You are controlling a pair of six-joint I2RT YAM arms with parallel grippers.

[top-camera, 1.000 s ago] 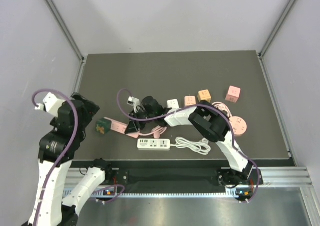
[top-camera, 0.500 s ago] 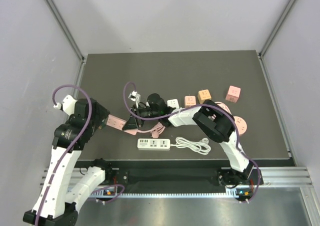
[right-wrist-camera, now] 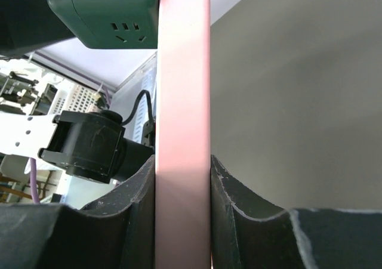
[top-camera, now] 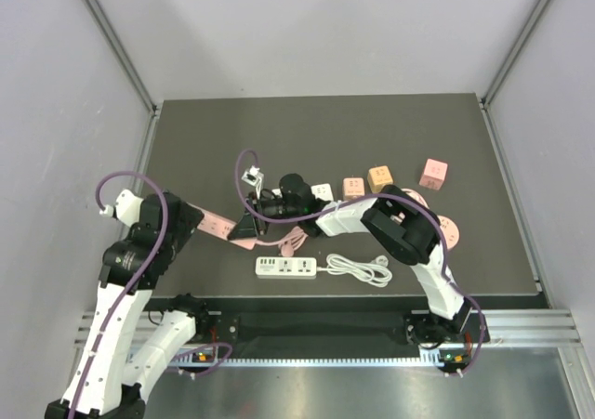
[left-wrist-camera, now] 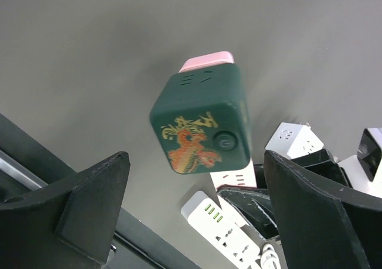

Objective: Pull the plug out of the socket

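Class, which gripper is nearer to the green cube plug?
The left gripper: it is open either side of the green cube plug. The right gripper clamps the pink strip further along.

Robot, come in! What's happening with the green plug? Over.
Left pincer open, straddling green plug. Right pincer shut on pink socket strip. Plug still seated. Nothing blocking.

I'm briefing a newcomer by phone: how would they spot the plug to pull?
Look at the left side of the dark table, where a pink strip reaches toward the left gripper. The plug sits on its end: the only dark green cube, with a gold emblem.
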